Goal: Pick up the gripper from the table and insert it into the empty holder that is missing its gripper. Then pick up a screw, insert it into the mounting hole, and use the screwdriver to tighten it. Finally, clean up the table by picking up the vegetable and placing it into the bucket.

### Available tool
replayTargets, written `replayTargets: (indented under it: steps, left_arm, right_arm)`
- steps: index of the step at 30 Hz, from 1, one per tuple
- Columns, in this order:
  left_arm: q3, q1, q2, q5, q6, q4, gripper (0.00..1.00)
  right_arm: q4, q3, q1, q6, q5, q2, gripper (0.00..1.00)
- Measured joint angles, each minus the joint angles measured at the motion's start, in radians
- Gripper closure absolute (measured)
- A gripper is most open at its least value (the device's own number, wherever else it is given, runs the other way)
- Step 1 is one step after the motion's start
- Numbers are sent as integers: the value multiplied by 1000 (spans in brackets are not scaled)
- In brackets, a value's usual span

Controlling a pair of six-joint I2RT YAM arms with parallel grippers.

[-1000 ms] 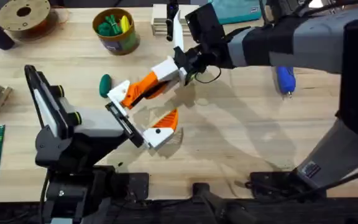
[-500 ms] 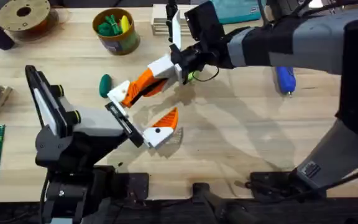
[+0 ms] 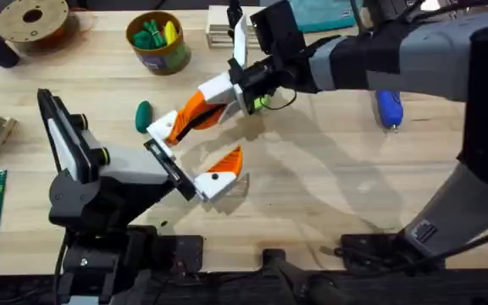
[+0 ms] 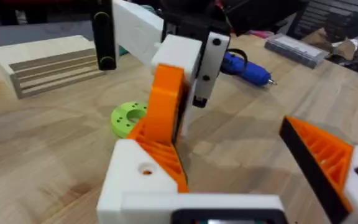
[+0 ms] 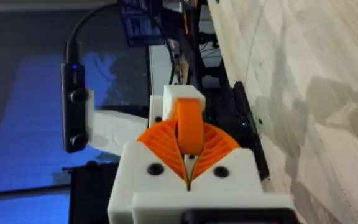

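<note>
Overhead view, wide light wooden butcher-block table [image 3: 312, 182].

Left arm rises from the lower left base; its gripper [image 3: 195, 155] points toward 2 o'clock with jaws spread wide. The finger at 5 o'clock carries an orange ribbed wedge tip [image 3: 227, 161] on a white base. The other finger, at 11 o'clock, is the white angular plastic holder [image 3: 161, 124].

Right arm reaches across from the right; its gripper [image 3: 219, 103] is closed on the small loose orange wedge-shaped plastic fingertip [image 3: 191, 114], which lies slanted with its lower end touching the holder. In the left wrist view the fingertip [image 4: 166, 102] stands upright, its foot against the holder [image 4: 143, 177], with the right gripper's white fingers [image 4: 191, 59] clamping its upper end. In the right wrist view the pads [image 5: 213, 144] pinch the orange piece [image 5: 189, 127] between them.

Small dark green smooth oval toy vegetable [image 3: 144, 113] lies on the table at 9 o'clock of the holder, just beside it.

Short round olive-yellow bucket with a purple band [image 3: 161, 52] sits at 12 o'clock of the vegetable, well apart, with green and yellow items inside.

Blue cylindrical powered screwdriver [image 3: 388, 108] lies at 3 o'clock, far right, partly under the right arm.

Bright green ring-shaped disc [image 4: 129, 117] rests on the wood just behind the fingertip.
</note>
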Motion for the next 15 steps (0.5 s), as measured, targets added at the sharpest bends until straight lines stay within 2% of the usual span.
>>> replayTargets:
  steps: [7,15]
  left_arm:
    - [0,6,4,-25,-22,1,15]
    - [0,5,4,-25,-36,1,15]
  right_arm:
    - [9,9,18,46,59,-2,996]
    - [-33,12,17,55,75,-8,996]
